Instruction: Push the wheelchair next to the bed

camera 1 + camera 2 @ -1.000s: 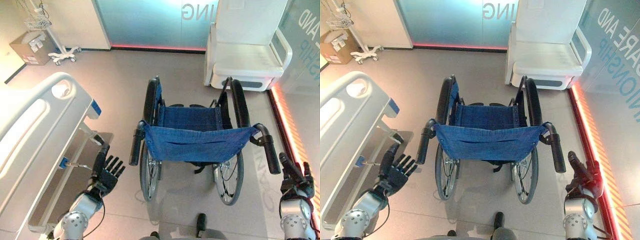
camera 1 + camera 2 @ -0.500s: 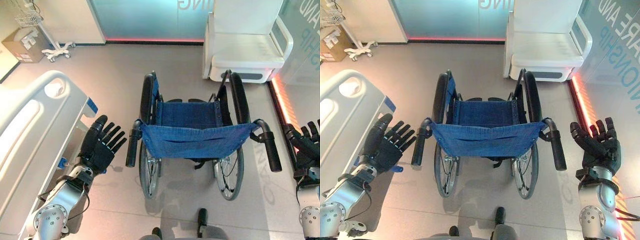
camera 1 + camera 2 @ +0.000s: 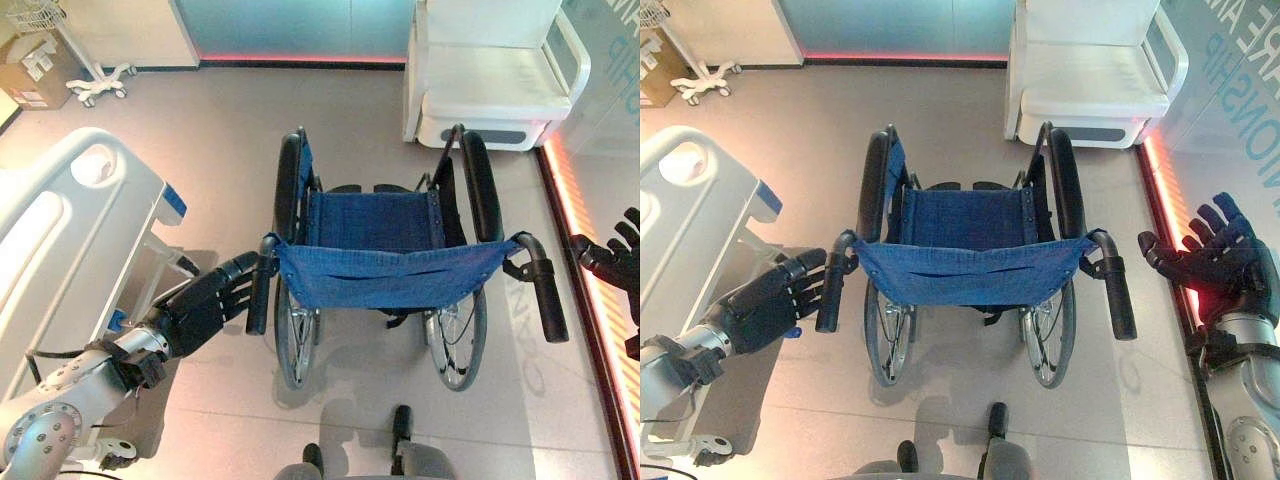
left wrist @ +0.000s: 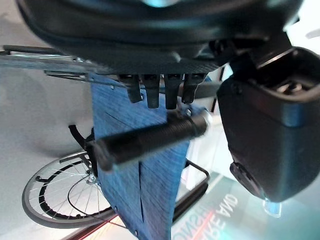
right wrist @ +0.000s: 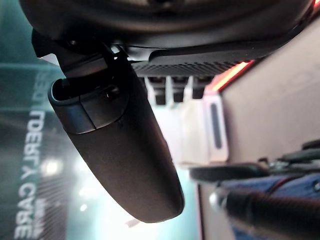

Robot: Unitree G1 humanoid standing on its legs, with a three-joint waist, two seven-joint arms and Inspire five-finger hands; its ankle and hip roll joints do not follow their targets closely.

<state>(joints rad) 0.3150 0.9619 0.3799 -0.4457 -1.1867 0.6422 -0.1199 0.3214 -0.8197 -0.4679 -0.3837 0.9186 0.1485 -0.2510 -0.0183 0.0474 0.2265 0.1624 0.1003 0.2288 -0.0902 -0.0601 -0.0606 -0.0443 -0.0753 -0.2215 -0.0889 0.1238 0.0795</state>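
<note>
We see the blue-seated wheelchair [image 3: 385, 270] on open floor [image 3: 230, 130], its left wheel near the bed [image 3: 70, 240] edge, an armchair [image 3: 490, 75] beyond. Our left hand [image 3: 205, 305], fingers straight, reaches its left push handle [image 3: 258, 295]; our right hand [image 3: 1215, 260] spreads open, apart from the right handle [image 3: 1118, 295].

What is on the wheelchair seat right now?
Nothing lies on the blue seat of the wheelchair. The blue backrest covers the seat's rear edge, so that strip cannot be seen.

Wheelchair [image 3: 385, 255] centre, bed [image 3: 60, 240] left, armchair [image 3: 490, 75] behind.
</note>
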